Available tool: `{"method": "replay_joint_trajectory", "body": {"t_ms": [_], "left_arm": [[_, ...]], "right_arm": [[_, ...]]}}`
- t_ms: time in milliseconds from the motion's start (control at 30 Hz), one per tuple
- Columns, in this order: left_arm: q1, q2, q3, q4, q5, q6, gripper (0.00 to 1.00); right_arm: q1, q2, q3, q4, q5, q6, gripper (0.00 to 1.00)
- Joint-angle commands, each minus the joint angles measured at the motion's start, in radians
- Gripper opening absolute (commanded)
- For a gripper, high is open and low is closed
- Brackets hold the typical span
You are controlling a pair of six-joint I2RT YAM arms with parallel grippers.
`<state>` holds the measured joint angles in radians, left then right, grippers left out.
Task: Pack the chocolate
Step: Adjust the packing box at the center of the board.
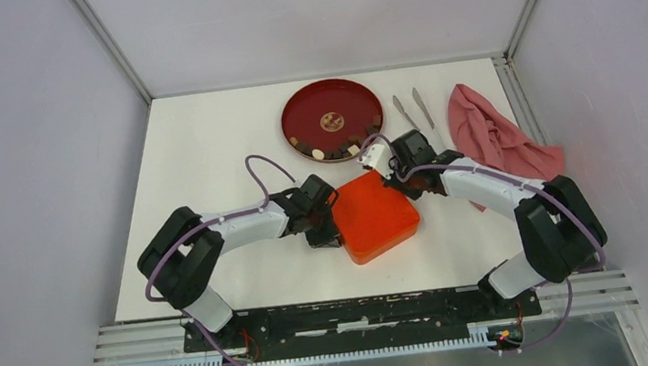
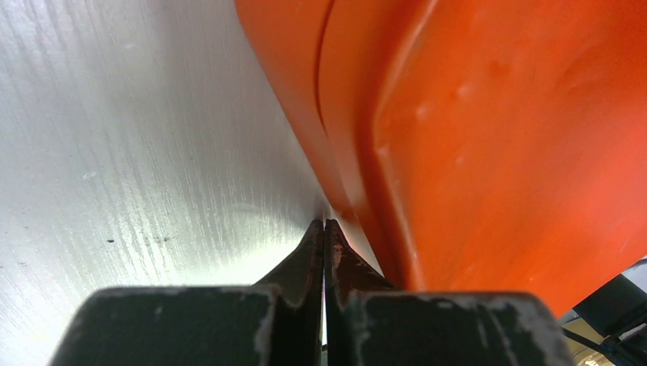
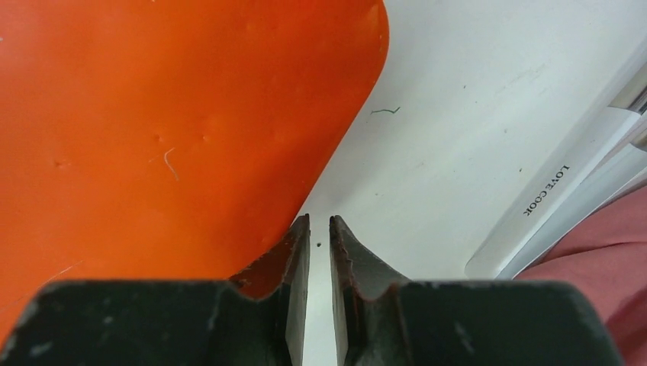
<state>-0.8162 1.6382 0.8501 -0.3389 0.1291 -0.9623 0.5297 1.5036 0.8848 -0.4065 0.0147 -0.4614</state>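
The white table (image 1: 207,159) is matt, with fine scratches and a few dark specks. It stands inside a booth of plain grey walls (image 1: 20,135) that meet at slim metal posts (image 1: 106,42).

At the back lies a round red plate (image 1: 329,99). The chocolate (image 1: 336,154), dark pieces and some pale ones, sits in a row along its near rim. Two knives (image 1: 414,113) lie to the right of the plate, and a crumpled pink cloth (image 1: 495,140) lies further right.

A closed orange box (image 1: 377,215) rests in the middle of the table. The left gripper (image 2: 326,226) is fully closed and holds nothing, with its tips down at the left foot of the box. The right gripper (image 3: 320,225) has only a narrow gap with nothing in it, and it is beside the far right corner of the box.
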Motion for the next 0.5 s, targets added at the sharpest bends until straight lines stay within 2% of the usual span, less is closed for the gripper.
{"method": "replay_joint_trajectory", "body": {"t_ms": [0,133,267,367,433,467], "left_arm": [[-0.022,-0.033,0.044,0.08,-0.042,-0.02,0.02],[-0.023,-0.078,0.038,0.037,-0.079,0.002,0.02],[-0.023,-0.179,0.013,0.004,-0.12,0.026,0.02],[-0.023,-0.293,-0.017,-0.007,-0.126,0.053,0.02],[-0.025,-0.389,-0.052,0.006,-0.15,0.071,0.02],[-0.025,-0.445,-0.078,0.02,-0.148,0.076,0.02]], "right_arm": [[-0.068,-0.078,0.022,-0.035,-0.112,-0.028,0.23],[-0.164,-0.148,0.078,-0.087,-0.123,-0.133,0.29],[-0.183,-0.253,0.104,-0.128,-0.286,-0.31,0.43],[-0.183,-0.302,0.13,-0.218,-0.563,-0.469,0.66],[-0.181,-0.323,0.104,-0.311,-0.803,-0.649,0.85],[-0.178,-0.331,0.071,-0.381,-0.916,-0.798,0.91]]}}
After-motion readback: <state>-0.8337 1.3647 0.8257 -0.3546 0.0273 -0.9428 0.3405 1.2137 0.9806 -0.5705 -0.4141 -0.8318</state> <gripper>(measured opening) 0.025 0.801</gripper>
